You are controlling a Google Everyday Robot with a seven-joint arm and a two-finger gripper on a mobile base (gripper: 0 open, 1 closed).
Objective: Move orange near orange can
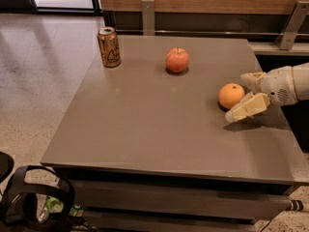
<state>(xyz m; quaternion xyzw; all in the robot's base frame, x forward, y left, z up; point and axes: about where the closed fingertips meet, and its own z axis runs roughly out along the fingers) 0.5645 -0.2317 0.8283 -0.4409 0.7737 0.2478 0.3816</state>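
The orange [231, 95] sits on the grey table [145, 124] near its right edge. The orange can [109, 47] stands upright at the table's far left corner, well apart from the orange. My gripper [237, 97] reaches in from the right, low over the table and open. One finger [252, 78] lies behind the orange's right side and the other finger [247, 108] in front of it. They flank the orange but are not closed on it.
A red-pink apple [177, 60] stands at the far middle of the table, between can and orange. A wooden wall with metal brackets [148, 16] runs behind the table. A black bag [34, 202] lies on the floor at the lower left.
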